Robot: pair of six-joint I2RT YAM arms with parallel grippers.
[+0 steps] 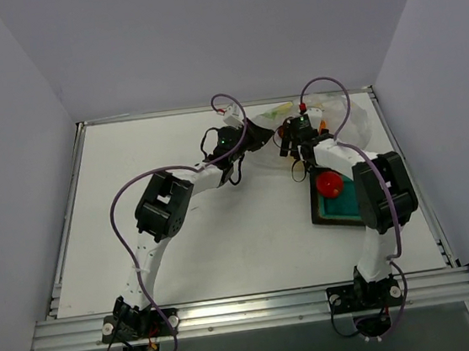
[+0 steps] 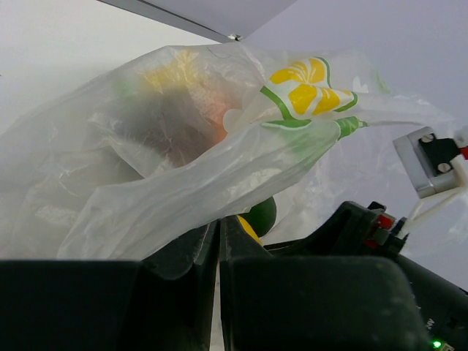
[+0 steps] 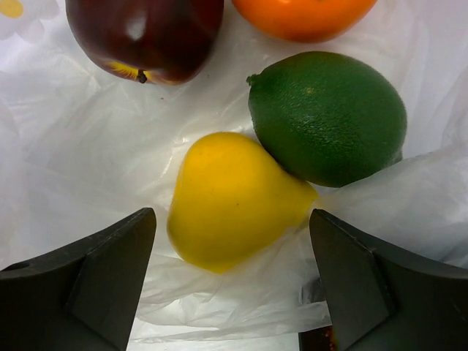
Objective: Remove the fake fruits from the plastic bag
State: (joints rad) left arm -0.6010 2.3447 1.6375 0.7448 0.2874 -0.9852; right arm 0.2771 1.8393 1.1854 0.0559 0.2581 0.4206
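Toward the back of the table (image 1: pixel 225 240), the left pincer (image 2: pixel 219 245) pinches the thin, limp plastic bag (image 2: pixel 146 183). On its film, the right pincer (image 3: pixel 232 227) hangs spread over a yellow pear (image 3: pixel 230 194), probably light, hard and slippery; its broad belly suits gripping.

Your bag (image 2: pixel 146 183) is whitish and see-through, printed with a yellow flower (image 2: pixel 303 91) edged in green. You see a dark red apple (image 3: pixel 146 33), an orange fruit (image 3: pixel 303 14), a green lime (image 3: pixel 329 117), a yellow pear (image 3: pixel 230 197) and a red fruit (image 1: pixel 329 183). The tray (image 1: pixel 340 212) is dark, teal inside.
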